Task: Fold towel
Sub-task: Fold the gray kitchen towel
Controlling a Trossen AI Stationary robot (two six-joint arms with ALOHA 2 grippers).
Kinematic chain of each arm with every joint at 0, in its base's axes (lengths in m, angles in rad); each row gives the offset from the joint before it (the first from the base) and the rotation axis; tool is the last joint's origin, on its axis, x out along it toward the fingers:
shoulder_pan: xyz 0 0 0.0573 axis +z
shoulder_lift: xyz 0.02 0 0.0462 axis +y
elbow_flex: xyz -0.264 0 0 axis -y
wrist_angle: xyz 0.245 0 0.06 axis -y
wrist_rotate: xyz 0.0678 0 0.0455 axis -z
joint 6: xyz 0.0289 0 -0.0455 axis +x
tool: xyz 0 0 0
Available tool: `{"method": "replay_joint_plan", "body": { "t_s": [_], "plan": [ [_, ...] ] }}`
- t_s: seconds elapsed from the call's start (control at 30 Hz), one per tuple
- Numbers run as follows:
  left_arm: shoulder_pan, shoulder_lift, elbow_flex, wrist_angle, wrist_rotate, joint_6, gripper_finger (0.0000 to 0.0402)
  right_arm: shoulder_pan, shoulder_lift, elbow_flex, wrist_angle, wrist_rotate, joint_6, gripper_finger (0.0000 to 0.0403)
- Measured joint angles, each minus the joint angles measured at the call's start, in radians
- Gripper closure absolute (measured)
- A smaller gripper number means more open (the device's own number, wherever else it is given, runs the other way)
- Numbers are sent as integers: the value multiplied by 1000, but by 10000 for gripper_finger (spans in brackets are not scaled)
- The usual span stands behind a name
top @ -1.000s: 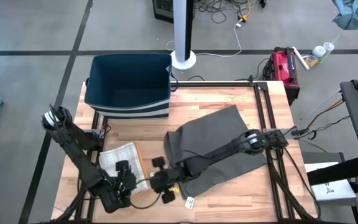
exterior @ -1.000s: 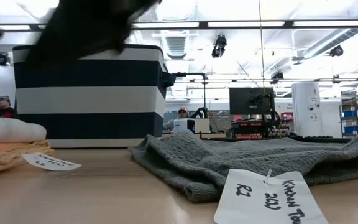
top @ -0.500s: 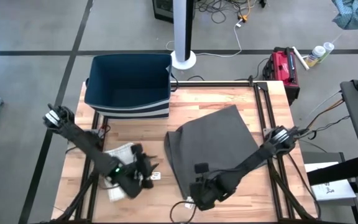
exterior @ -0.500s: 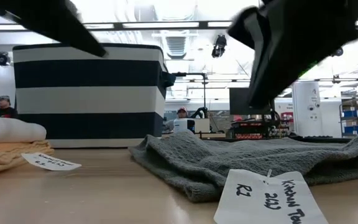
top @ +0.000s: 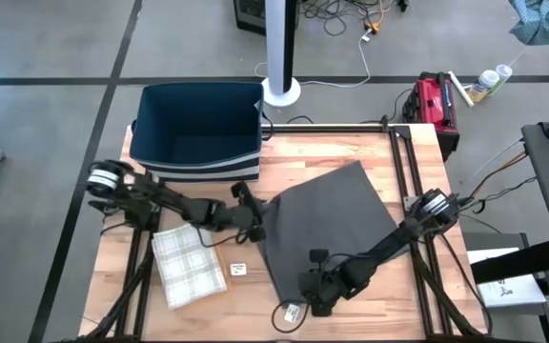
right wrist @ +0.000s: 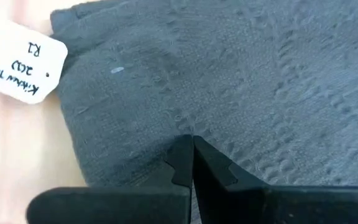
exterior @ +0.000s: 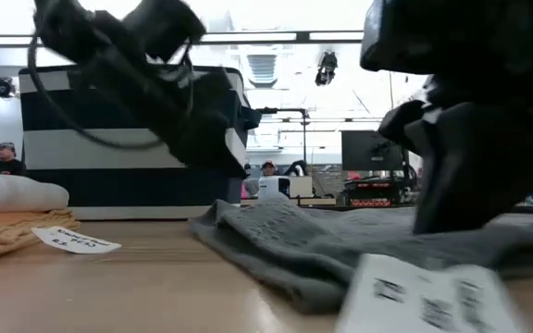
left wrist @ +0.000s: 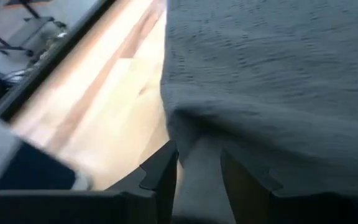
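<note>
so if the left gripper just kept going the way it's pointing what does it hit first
The grey towel. The left gripper sits at the towel's left edge, pointing across it, and its wrist view shows a fold of that cloth already between the fingers, so it would likely just bunch the towel.

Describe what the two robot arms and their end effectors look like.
Both arms are black, thin and jointed. The left arm has a round pale-ringed joint at its base; the right arm has a similar one. Each end effector, left and right, has two dark angular fingers.
</note>
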Motion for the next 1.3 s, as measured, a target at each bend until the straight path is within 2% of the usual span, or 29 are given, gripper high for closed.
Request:
{"method": "replay_joint_plan", "body": {
  "t_s": [0.1, 0.17, 0.33, 0.43, 0.53, 0.67, 0.77, 0.97, 1.03, 1.17, 1.3],
  "plan": [
    [40, 69, -34, 131, 59, 40, 292, 3, -2, 0, 2, -74, -1, 403],
    [50, 129, -30, 154, 77, 50, 294, 5, -2, 0, 1, -101, -1, 403],
    [41, 236, 33, 54, 69, 27, 299, 7, -5, 1, -33, -128, -3, 403],
    [17, 247, 81, -92, 60, -24, 300, 8, -12, 0, -97, -134, 3, 403],
    [-16, 217, 134, -331, 63, -86, 298, 8, -19, -1, -185, -132, 28, 403],
    [-80, 150, 195, -656, 104, -210, 297, 7, -25, -3, -263, -109, 47, 403],
    [-152, 95, 206, -781, 150, -285, 300, 7, -36, -4, -275, -90, 49, 403],
    [-287, 17, 200, -674, 140, -338, 301, 25, -118, -10, -276, -108, 21, 403],
    [-313, 17, 198, -610, 127, -331, 298, 27, -164, -11, -296, -70, 23, 403],
    [-323, 55, 189, -497, 103, -305, 293, 15, -238, -63, -349, 71, 77, 403],
    [-315, 119, 187, -493, 101, -294, 292, -40, -289, -163, -314, 108, 128, 403]
  ]
}}
